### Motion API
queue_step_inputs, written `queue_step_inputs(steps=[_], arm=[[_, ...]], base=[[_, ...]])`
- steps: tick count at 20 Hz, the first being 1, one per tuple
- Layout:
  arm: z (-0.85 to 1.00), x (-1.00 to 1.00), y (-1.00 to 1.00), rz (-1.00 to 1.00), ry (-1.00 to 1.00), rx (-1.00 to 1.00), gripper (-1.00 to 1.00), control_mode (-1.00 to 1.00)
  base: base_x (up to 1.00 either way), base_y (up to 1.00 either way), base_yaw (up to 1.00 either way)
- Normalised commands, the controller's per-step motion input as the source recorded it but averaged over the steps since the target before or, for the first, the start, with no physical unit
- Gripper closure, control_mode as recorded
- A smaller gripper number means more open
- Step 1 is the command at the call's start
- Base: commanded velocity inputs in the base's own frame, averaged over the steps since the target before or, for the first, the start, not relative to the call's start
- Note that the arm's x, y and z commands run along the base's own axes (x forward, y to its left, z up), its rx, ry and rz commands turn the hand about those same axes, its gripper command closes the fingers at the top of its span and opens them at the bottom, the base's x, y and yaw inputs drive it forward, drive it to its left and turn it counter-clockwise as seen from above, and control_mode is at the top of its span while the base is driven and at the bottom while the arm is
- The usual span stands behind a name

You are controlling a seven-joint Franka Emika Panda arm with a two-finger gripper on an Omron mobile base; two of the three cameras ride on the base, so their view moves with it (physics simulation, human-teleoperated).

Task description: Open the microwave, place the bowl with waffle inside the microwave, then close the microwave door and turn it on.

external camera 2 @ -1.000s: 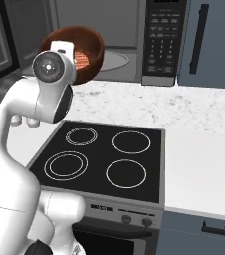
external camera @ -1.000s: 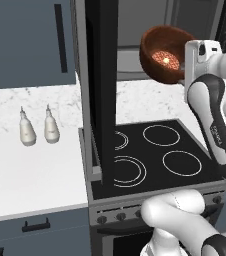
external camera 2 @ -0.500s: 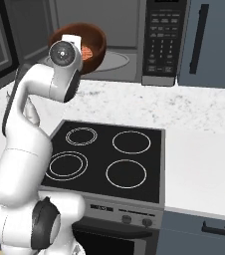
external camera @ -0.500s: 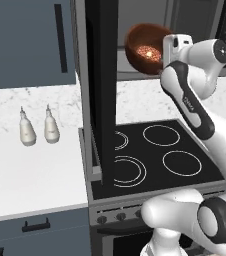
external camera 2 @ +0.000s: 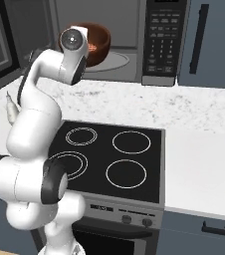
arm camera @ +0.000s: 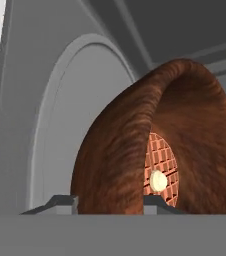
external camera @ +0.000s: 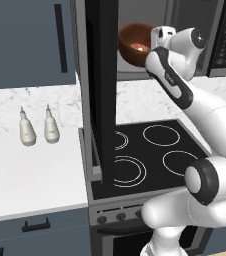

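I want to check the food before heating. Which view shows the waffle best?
The hand view: the waffle shows in part deep inside the bowl, its grid clear. The left base view gives a small glimpse; in the right base view the arm covers most of it.

The light is even and soft all over, with no single lamp to be found. The counter (external camera: 30,170) is pale and bright; the cabinets stay dim. Shadows are faint. The bowl (external camera: 135,45) shows a coppery sheen, and the stovetop (external camera 2: 109,159) a dull gloss. Everything is sharp, far and near, with slightly jagged edges and no bending at the borders.
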Motion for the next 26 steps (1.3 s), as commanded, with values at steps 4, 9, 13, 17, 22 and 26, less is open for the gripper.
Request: queue_step_inputs(steps=[4, 9, 13, 17, 22, 26], arm=[[0.00, 0.73, 0.00, 0.00, 0.07, 0.00, 1.00, -1.00], [-0.04, 0.39, 0.02, 0.02, 0.05, 0.00, 1.00, -1.00], [-0.29, 0.00, 0.04, 0.01, 0.00, 0.01, 1.00, -1.00], [-0.35, 0.00, 0.03, 0.01, 0.00, 0.04, -1.00, -1.00], [-0.02, 0.00, 0.00, 0.00, -0.06, 0.01, -1.00, -1.00], [0.00, 0.00, 0.00, 0.00, -0.10, 0.00, -1.00, -1.00]], base=[[0.00, 0.00, 0.00], [0.00, 0.00, 0.00], [0.00, 0.00, 0.00], [0.00, 0.00, 0.00], [0.00, 0.00, 0.00], [0.00, 0.00, 0.00]])
